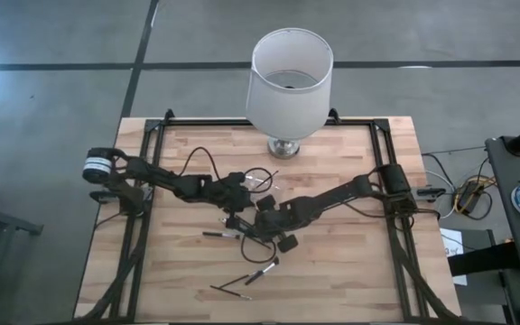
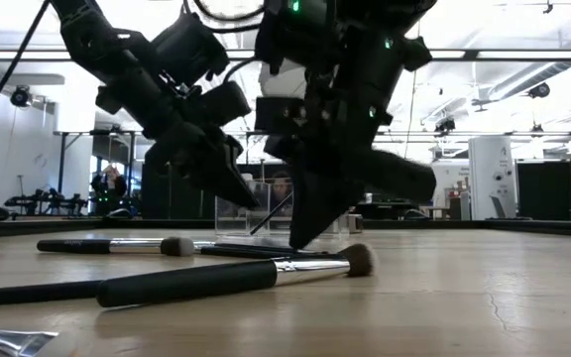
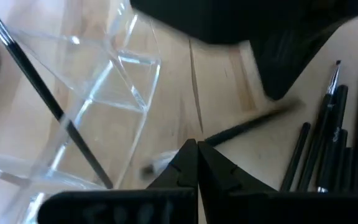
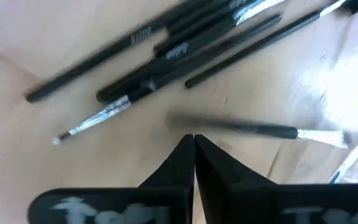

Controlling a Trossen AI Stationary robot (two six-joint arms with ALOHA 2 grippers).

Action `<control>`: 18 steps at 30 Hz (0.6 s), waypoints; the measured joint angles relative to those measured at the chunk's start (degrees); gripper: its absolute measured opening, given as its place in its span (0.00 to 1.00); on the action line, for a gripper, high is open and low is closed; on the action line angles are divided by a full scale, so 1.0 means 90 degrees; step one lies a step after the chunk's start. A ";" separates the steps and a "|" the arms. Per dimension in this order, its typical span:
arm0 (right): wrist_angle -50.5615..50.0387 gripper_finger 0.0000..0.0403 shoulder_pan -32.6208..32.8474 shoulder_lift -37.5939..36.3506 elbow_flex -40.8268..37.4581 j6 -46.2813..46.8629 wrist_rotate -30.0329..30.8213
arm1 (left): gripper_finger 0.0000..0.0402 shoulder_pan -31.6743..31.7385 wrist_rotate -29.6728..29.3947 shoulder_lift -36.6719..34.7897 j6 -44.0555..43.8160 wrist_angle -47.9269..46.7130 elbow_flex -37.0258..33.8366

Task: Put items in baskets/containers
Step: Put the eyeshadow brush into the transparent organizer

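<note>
The clear plastic holder (image 3: 114, 81) stands on the wood at the table's middle, and one thin dark brush (image 3: 36, 81) leans inside it. My left gripper (image 3: 196, 149) is shut, close beside the holder and above the table (image 2: 238, 193). My right gripper (image 4: 193, 140) is shut too, pointing down with its tips at the tabletop (image 2: 300, 241). A lone brush (image 4: 253, 129) with a pale bristle end lies just ahead of both tips. Several more dark brushes (image 4: 166, 43) lie in a bunch beyond it. My left gripper has its shut tips right at the bristle end of the lone brush (image 3: 229, 132); I cannot tell whether they touch it. My right gripper comes from above with its shut tips beside the same brush's handle (image 4: 204, 124); I cannot tell whether they touch it.
A large white lampshade (image 1: 289, 77) on a metal base (image 1: 284, 146) stands at the table's far edge. Loose brushes lie toward the near edge (image 1: 222, 235) (image 1: 262, 269) (image 1: 231, 289). Both arms crowd the middle, and bare wood lies to the right.
</note>
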 joint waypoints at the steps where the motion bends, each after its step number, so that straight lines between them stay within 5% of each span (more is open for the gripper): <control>1: -0.0022 0.02 0.0002 -0.0013 -0.0006 0.0000 0.0029 | 0.01 0.0000 -0.0007 -0.0025 0.0005 -0.0012 0.0000; 9: -0.0092 0.02 -0.0002 -0.0204 -0.0022 0.0373 0.0462 | 0.01 -0.0058 -0.0125 -0.0284 -0.0041 -0.0233 0.0096; 14: -0.0186 0.02 -0.0035 -0.0676 -0.0071 0.1284 0.1388 | 0.01 -0.0213 -0.0511 -0.1082 -0.0380 -0.1108 0.0080; 18: 0.0022 0.02 -0.0300 -0.0958 -0.0231 0.2007 0.1472 | 0.01 -0.0304 -0.0860 -0.1739 -0.0708 -0.1854 0.0020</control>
